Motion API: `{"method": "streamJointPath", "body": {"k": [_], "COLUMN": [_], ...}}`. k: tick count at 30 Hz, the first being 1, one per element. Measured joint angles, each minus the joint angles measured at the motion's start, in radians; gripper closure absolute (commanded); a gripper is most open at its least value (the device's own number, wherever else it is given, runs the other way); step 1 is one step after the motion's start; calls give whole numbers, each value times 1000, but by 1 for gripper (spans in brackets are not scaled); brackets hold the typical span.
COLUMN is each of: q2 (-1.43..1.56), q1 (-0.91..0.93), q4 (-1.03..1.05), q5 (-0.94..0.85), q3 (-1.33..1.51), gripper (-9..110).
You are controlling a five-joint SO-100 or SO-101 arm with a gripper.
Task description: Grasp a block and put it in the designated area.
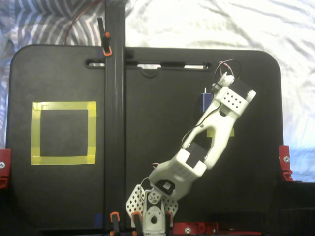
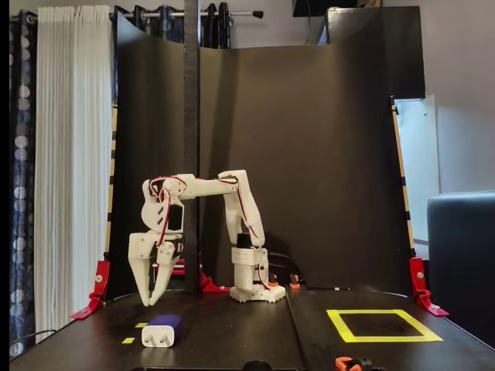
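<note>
The block [image 2: 162, 331] is dark blue with a white end face and lies on the black table at the front left of a fixed view. In the fixed view from above, the block [image 1: 205, 102] shows as a dark blue shape just left of the wrist. My gripper [image 2: 151, 302] points straight down and hovers a little above the table, just behind and left of the block. Its jaws are shut and hold nothing. The designated area [image 1: 64, 132] is a yellow tape square at the far left from above, and the same square [image 2: 383, 325] lies at the right in the front view.
A black vertical post [image 1: 114, 98] crosses the table between the arm and the yellow square. Small yellow markers [image 2: 128, 340] lie by the block. Red clamps [image 1: 284, 162] hold the table's edges. The arm's base [image 2: 251, 282] stands at the table's middle back.
</note>
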Motion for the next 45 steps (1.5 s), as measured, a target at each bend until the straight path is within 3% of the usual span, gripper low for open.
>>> {"method": "streamJointPath", "body": {"k": [1,5,11,45], "q2": [0,-11,-29,-196], "q1": [0,-9,-15,-8], "q4": [3,9,-5,-137], "q5": [0,0,0,0], "q3": [0,0,0,0], "gripper": [98,77,63,63]}}
